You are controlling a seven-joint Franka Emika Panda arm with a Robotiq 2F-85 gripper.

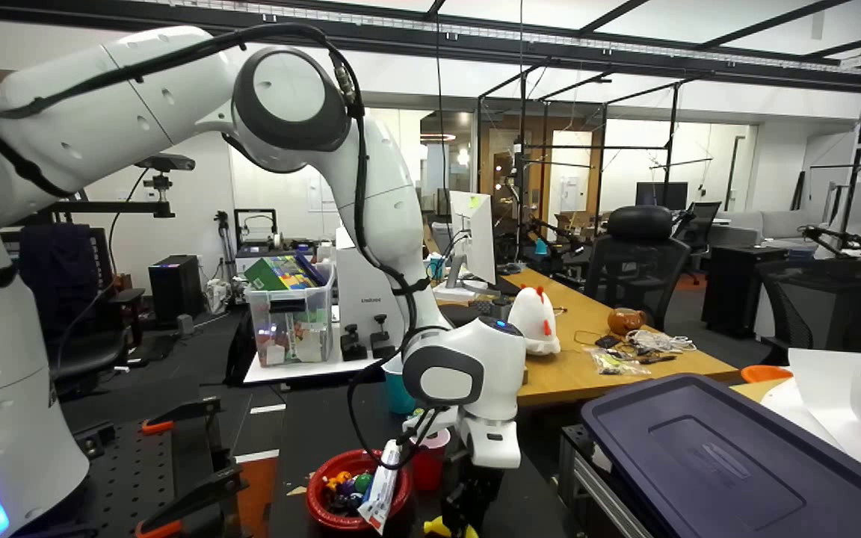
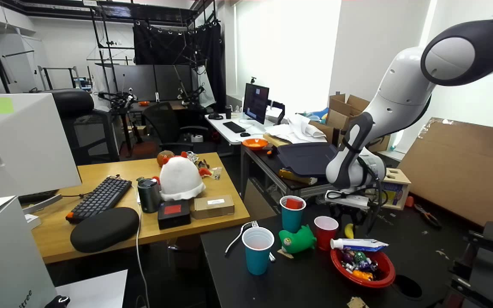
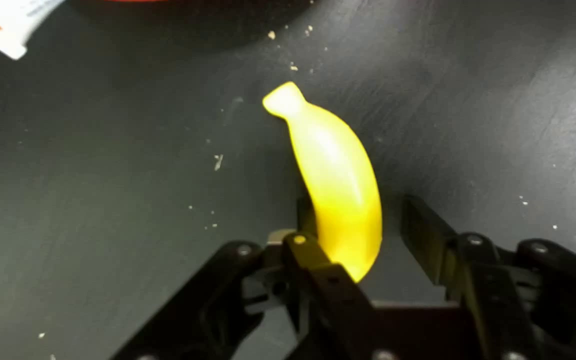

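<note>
In the wrist view, the yellow banana (image 3: 340, 170) is just lying on the black table (image 3: 118, 200), with its near end sitting between the fingers of the gripper (image 3: 359, 217). Those fingers are spread: there's a clear gap on the right, but the left one is so close I can't tell if it's touching. The white end of a tube (image 3: 5, 30) pokes in at the far left.

In an exterior view, the arm (image 1: 386, 202) bends down over the banana, which peeks out at the near edge. A red bowl (image 1: 316, 497) of colourful bits is left of it, tube lying over the bowl's right side. Big dark lid (image 1: 744, 448) off to the right.

In an exterior view, the banana's on the far side of the bowl. Red cup (image 2: 326, 233) just left of the bowl, then a green toy (image 2: 298, 240), then a blue cup (image 2: 258, 256) nearer left.
</note>
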